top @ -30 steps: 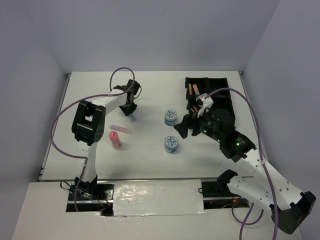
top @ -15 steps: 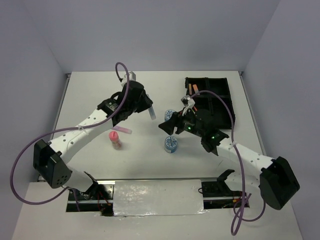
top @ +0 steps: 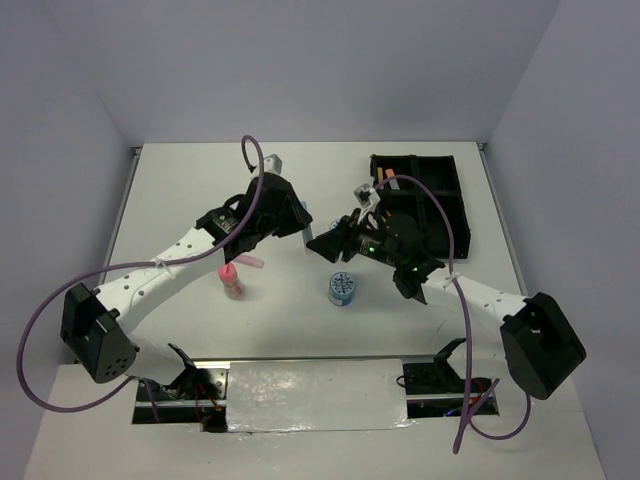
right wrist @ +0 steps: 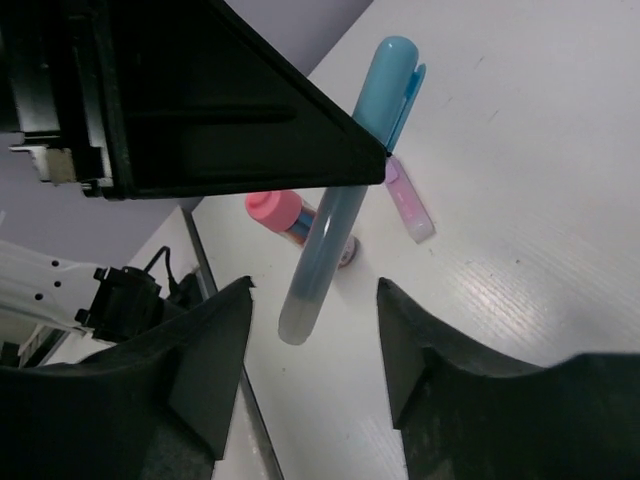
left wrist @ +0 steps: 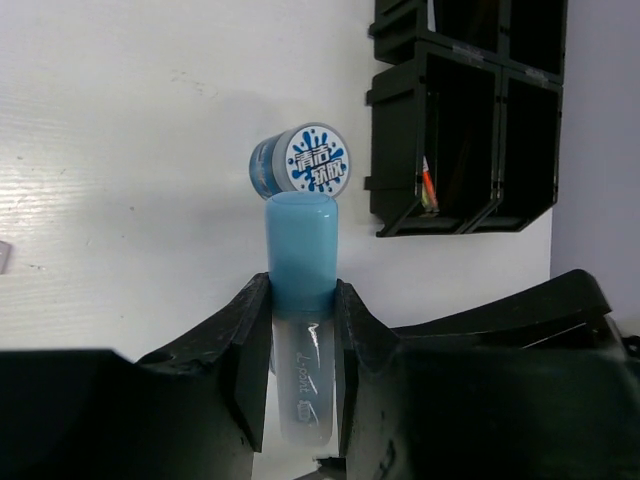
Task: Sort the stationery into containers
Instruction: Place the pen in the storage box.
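My left gripper point(left wrist: 300, 292) point(top: 297, 216) is shut on a blue highlighter point(left wrist: 300, 250) point(right wrist: 345, 195) and holds it above the table's middle. My right gripper point(right wrist: 312, 305) point(top: 322, 243) faces it with jaws open. The highlighter's pale end hangs between the spread fingers point(right wrist: 205, 350) and touches neither. One blue-white tub point(top: 342, 288) stands near the front, and a tub point(left wrist: 301, 164) shows beyond the highlighter's cap. A pink bottle point(top: 232, 281) point(right wrist: 277, 213) and a purple highlighter point(top: 247, 261) point(right wrist: 408, 203) lie to the left. The black divided tray point(top: 445, 195) point(left wrist: 400, 140) holds orange pens point(left wrist: 427, 186).
Walls close the table in at the left, back and right. The two arms meet over the middle, with purple cables looping above them. The right arm's forearm lies beside the tray's near corner.
The left arm swung right with the blue highlighter. The right gripper moved left from the tray to meet it, and its jaws narrowed around the highlighter's end.
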Tool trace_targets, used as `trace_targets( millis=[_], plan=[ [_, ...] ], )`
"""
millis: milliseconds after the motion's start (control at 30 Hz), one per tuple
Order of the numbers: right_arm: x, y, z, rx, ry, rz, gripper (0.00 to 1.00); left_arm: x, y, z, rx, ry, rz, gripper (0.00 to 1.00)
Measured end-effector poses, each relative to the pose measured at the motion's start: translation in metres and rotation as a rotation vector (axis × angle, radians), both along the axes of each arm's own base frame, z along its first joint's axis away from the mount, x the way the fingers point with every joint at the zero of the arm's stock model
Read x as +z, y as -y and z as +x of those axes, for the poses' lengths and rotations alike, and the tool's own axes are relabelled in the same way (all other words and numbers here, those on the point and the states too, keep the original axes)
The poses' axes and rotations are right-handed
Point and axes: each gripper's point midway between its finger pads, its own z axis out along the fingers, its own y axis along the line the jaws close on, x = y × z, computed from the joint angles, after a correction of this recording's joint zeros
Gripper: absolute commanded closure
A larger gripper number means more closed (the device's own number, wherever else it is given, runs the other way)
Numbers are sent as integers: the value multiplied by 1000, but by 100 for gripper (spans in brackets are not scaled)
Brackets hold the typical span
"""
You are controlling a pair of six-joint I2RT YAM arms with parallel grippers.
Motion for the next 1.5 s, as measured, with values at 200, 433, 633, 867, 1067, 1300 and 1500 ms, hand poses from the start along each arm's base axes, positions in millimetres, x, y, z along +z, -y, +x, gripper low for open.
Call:
trace_targets(
  millis=[200,433,633,867,1067,1300,1500],
  plan=[
    [-2,-11,5,27,-31,1,58,10,3,0,-13,30,-29,100],
    [-6,-18,9,22,-62,-8,100,3,4,-4,-30,24,-32,100],
    [-10,-18,15,1,-77,-38,100,3,0,-3,-27,40,-9,1],
    [-17,-3,42,-72,-35,-159,100,90,-44,14,111,149,62,1],
    [-11,77,150,-359,-6,-381,100,202,-152,-22,313,393,113,1],
    [-7,189,265,-658,-37,-623,99,133,-221,-107,257,413,322,1],
    [-42,229,311,-693,-108,-782,96,44,-237,-135,185,382,425,1]
  ],
)
